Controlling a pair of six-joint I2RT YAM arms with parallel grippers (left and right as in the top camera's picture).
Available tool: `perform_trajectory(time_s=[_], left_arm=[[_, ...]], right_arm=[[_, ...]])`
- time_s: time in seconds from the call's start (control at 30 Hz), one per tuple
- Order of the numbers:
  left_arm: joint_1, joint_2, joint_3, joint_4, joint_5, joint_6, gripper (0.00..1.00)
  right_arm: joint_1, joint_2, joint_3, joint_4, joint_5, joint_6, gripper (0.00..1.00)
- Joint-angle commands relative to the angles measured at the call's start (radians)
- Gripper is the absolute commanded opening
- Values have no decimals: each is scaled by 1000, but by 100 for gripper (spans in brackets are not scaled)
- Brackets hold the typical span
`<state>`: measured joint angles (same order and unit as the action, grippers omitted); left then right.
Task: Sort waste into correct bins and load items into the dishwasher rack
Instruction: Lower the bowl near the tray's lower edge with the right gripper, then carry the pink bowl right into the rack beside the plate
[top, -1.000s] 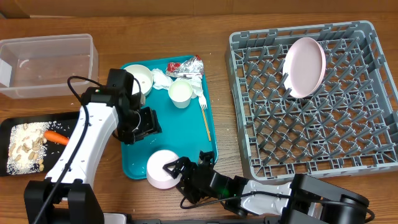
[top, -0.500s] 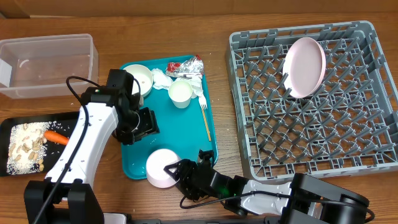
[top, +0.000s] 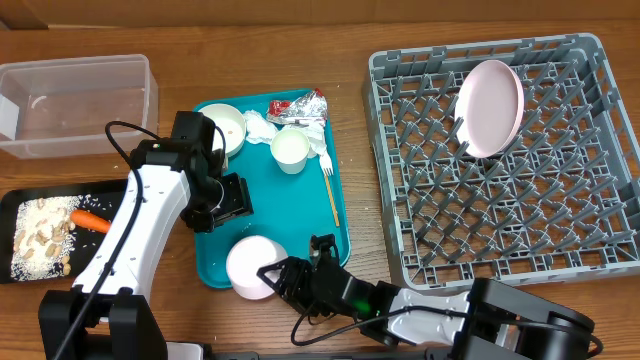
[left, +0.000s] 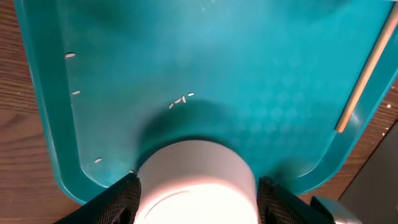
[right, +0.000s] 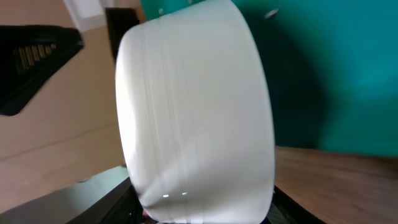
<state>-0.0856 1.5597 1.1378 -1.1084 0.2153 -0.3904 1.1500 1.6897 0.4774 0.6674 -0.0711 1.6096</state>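
Observation:
A small white bowl (top: 248, 268) lies tipped at the near end of the teal tray (top: 290, 220). My right gripper (top: 272, 273) is shut on it, and the bowl (right: 196, 112) fills the right wrist view above the gripper (right: 199, 208). My left gripper (top: 228, 198) hangs open over the tray's left side, apart from that bowl. In the left wrist view the bowl (left: 196, 180) shows beyond the gripper (left: 198, 200). A second bowl (top: 225, 125), a cup (top: 290, 150), a fork (top: 330, 190), napkins (top: 262, 125) and a foil wrapper (top: 300, 107) lie at the tray's far end.
The grey dishwasher rack (top: 590, 250) stands at right with a pink plate (top: 490, 107) leaning on its pegs. A clear tub (top: 75, 105) sits far left. The black tray (top: 20, 205) in front of it holds a carrot (top: 92, 220) and food bits (top: 40, 235).
The right gripper has closed on the bowl. The bowl has shifted a little to the left and tipped. The left arm has not moved.

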Motion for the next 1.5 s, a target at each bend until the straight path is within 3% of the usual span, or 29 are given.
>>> perform_trajectory(time_s=[0.0,0.13,0.37,0.8,1.07,1.23,1.47], left_arm=[[-6,20,-6,4,-17,-13,63],[-6,51,-6,11,-24,-13,61],[-6,66,-5,13,-108,-14,54],[-4,65,11,12,-111,-13,52],[-4,65,11,9,-111,-13,52],[-4,65,11,-3,-111,-10,52],[-4,65,11,-10,-111,-10,52]], right_arm=[[-35,-40,-4,-21,-21,-91,33],[-76,-54,-4,-35,-67,-142,20],[-139,-95,-2,-149,-115,-204,15],[-216,-362,247,-872,10,-528,10],[-283,-479,418,-1105,51,-632,10],[-409,-587,490,-1227,51,-643,10],[-742,-759,500,-1359,-5,-709,11]])
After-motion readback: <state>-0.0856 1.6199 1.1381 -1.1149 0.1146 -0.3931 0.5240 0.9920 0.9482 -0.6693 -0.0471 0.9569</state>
